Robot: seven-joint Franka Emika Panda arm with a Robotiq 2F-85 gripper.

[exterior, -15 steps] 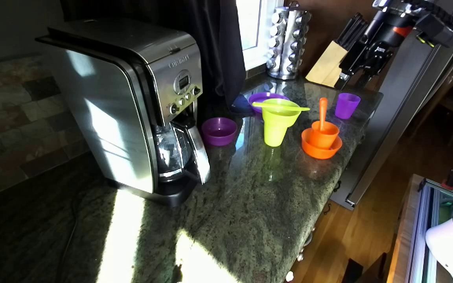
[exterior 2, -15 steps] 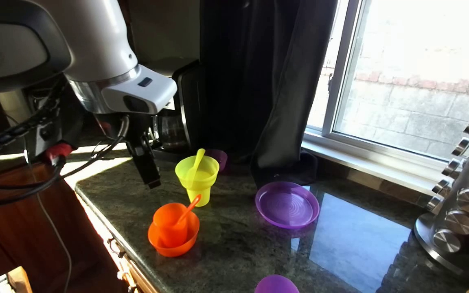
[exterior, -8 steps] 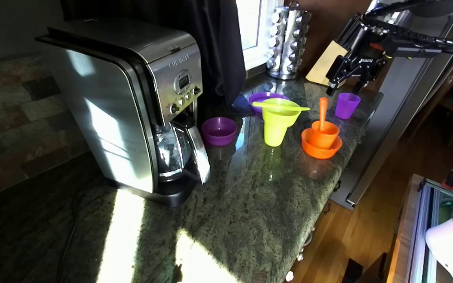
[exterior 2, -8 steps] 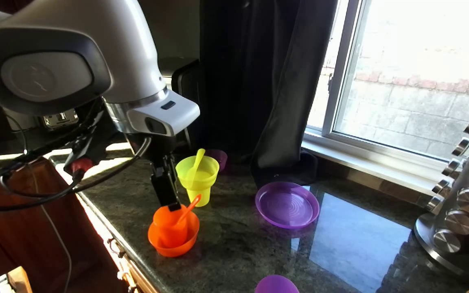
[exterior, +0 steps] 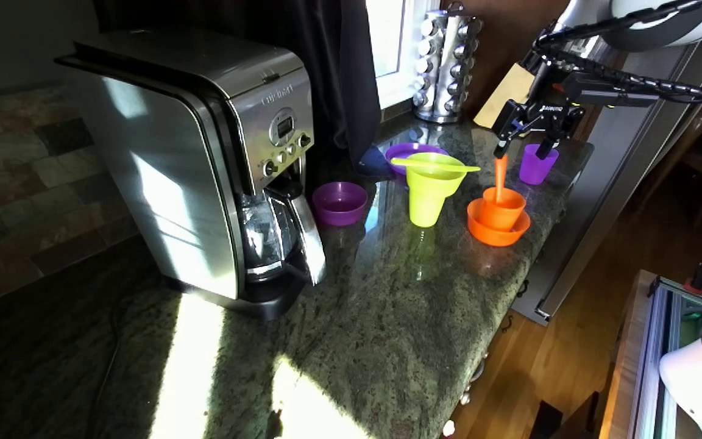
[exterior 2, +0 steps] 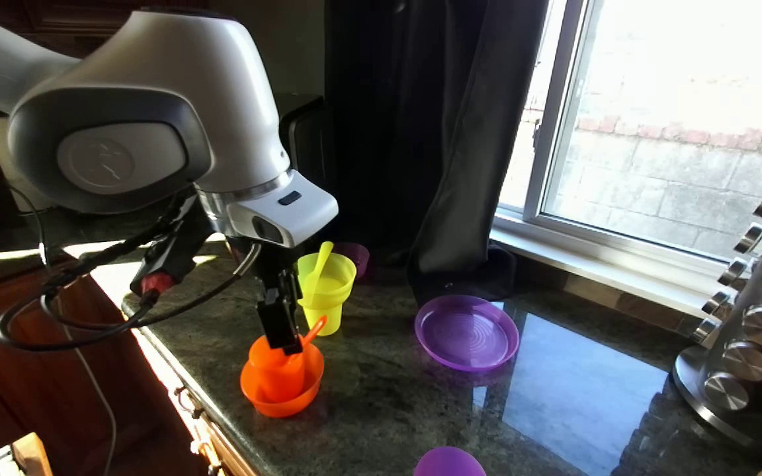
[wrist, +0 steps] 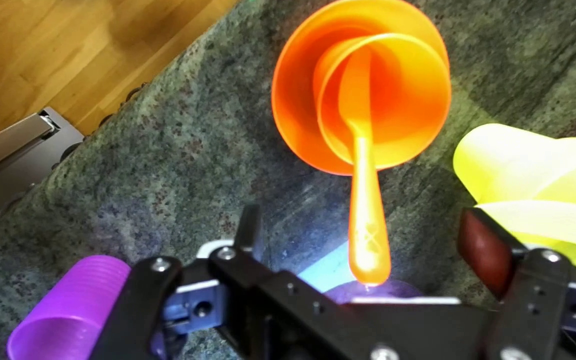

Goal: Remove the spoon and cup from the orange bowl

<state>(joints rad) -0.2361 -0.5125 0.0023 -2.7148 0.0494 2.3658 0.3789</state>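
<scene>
Near open edge of counter [exterior: 381, 329], lowered gripper [exterior: 522, 152], spread and pinching nothing, towards spoon [wrist: 369, 225]; still see spoon in cup [wrist: 403, 100], cup in orange bowl [wrist: 295, 95]; looks set for spoon-first grab; can't judge remaining height.

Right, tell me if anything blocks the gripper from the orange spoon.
Nothing visible does: in the wrist view, the spoon sticks out of the orange cup toward the open gripper. The purple cup and yellow-green piece are off to either side.
</scene>
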